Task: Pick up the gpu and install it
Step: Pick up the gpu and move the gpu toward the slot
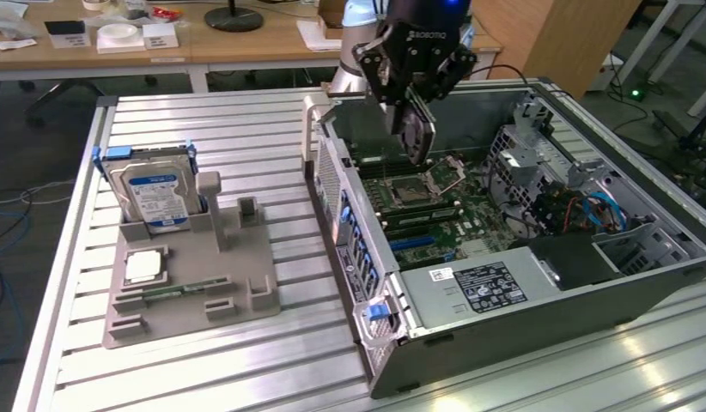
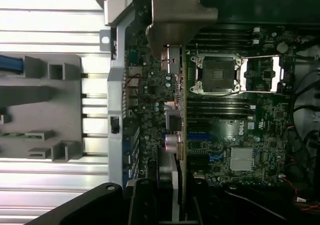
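One thin, dark gpu [image 1: 417, 136] hangs upright over the motherboard [image 1: 447, 225], clamped in the narrowly closed gripper [image 1: 411, 101].

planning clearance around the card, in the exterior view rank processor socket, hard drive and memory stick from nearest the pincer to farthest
1. processor socket, inside the case, below the pincer holding the graphics card
2. hard drive, upright at the tray's far end, exterior view's left
3. memory stick, flat on the tray's nearer part

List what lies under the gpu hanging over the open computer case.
Below the gpu, held by the gripper, lies the motherboard with its CPU socket. The strip of board directly beneath it is covered.
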{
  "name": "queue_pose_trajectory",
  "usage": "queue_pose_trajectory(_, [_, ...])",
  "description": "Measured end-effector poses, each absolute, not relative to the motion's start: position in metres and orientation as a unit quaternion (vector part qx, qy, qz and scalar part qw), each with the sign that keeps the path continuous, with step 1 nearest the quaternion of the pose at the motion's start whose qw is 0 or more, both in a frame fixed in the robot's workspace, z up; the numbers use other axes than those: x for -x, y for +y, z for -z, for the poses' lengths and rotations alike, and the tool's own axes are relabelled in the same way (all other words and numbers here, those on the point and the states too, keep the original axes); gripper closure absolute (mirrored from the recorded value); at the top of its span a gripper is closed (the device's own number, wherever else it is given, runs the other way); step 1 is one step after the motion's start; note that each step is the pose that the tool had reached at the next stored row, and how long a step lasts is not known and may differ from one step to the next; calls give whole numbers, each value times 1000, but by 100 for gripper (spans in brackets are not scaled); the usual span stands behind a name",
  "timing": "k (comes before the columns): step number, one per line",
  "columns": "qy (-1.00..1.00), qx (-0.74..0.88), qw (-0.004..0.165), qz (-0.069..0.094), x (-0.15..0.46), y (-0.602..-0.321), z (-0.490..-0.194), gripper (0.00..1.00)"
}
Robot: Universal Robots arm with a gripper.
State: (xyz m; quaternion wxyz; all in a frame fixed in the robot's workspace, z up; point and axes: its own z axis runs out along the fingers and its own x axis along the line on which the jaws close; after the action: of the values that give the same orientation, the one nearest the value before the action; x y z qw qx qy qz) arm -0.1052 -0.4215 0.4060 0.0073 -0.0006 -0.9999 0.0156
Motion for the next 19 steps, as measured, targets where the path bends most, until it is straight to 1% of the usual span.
queue_pose_trajectory(7, [-1000, 1, 7, -16, 74, -422, -406, 72])
queue_pose_trajectory(10, [-1000, 1, 7, -16, 42, -422, -406, 72])
queue_pose_trajectory(19, [-1000, 1, 7, -16, 6, -422, -405, 72])
